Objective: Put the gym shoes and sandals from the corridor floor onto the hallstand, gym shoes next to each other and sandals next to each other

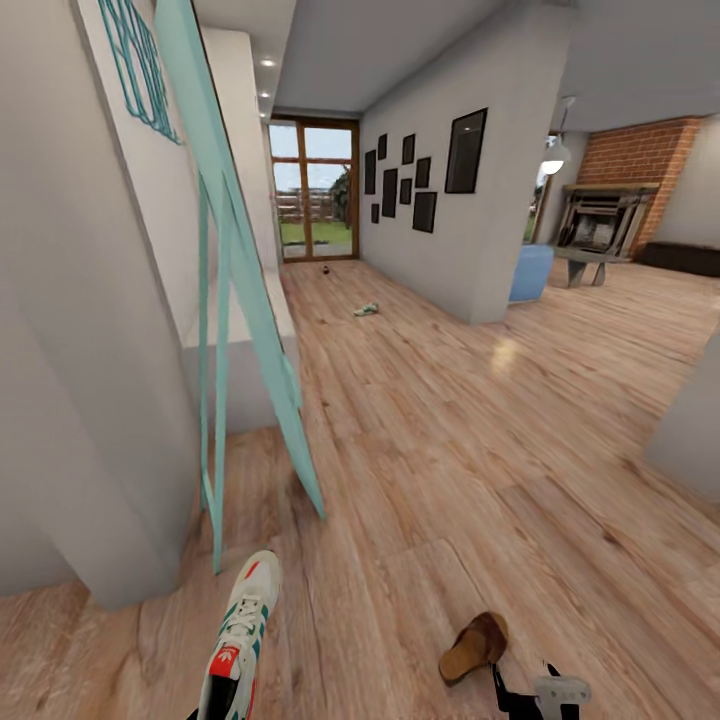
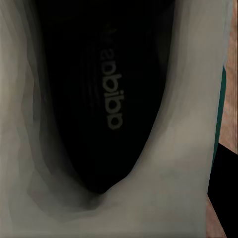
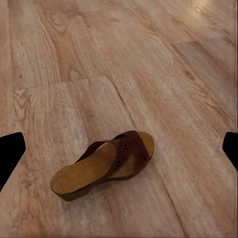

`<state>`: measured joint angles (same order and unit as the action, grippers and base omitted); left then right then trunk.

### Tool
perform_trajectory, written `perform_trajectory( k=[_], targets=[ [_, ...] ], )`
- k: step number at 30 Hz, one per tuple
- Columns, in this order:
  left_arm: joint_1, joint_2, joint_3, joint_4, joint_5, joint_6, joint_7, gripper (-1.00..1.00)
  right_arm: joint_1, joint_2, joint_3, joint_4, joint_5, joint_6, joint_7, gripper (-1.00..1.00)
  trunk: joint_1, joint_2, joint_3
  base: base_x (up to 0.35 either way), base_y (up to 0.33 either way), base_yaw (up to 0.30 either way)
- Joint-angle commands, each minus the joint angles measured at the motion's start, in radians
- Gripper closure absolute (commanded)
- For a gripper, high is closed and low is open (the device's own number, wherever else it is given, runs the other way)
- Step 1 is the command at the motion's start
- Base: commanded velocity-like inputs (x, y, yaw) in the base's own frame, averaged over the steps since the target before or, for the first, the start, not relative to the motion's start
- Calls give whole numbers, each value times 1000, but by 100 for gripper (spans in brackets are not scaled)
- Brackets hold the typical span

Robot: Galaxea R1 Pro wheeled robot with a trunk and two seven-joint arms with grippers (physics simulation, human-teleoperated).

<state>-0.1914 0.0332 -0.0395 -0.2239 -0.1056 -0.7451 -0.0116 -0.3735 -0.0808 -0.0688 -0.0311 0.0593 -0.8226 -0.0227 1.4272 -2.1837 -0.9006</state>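
Note:
A white gym shoe (image 1: 240,640) with green stripes and a red tongue hangs low at the left of the head view. Its dark insole (image 2: 106,99) sits right in front of the left wrist camera, as my left gripper holds it. The second gym shoe (image 1: 366,310) lies far down the corridor floor (image 1: 450,450). One brown sandal (image 1: 475,645) (image 3: 106,166) lies on the floor just ahead of my right gripper (image 1: 540,695) (image 3: 120,151). That gripper is open, its fingertips (image 3: 10,153) wide apart on either side. A small dark thing (image 1: 326,270) by the far door may be the other sandal.
A teal frame (image 1: 250,300) leans against the left wall. Behind it stands a pale low unit (image 1: 245,345); I cannot tell whether it is the hallstand. A grey wall corner (image 1: 690,430) juts in at the right. Open wood floor runs ahead to a glass door (image 1: 315,190).

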Motion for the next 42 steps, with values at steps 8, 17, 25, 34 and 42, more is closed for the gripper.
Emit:
perform_trajectory(
  k=[8,17,25,34,42],
  targets=[
    [0,1,-3,0,-2,-3,2,100,-1,0,-6,1,7,-3,-2,-100,0,0,-4,0,0,-271],
    [0,1,-3,0,0,-2,2,100,-1,0,-6,1,7,-3,-2,-100,0,0,-8,0,0,-271],
    [0,3,-3,0,1,-3,2,100,-1,0,-6,1,7,-3,-2,-100,0,0,-12,0,0,-271],
    [0,2,-3,0,0,-2,2,100,-1,0,-6,1,7,-3,-2,-100,0,0,-16,82,53,-271],
    [0,2,-3,0,0,-2,2,100,-1,0,-6,1,7,-3,-2,-100,0,0,-20,229,211,-271]
  ],
)
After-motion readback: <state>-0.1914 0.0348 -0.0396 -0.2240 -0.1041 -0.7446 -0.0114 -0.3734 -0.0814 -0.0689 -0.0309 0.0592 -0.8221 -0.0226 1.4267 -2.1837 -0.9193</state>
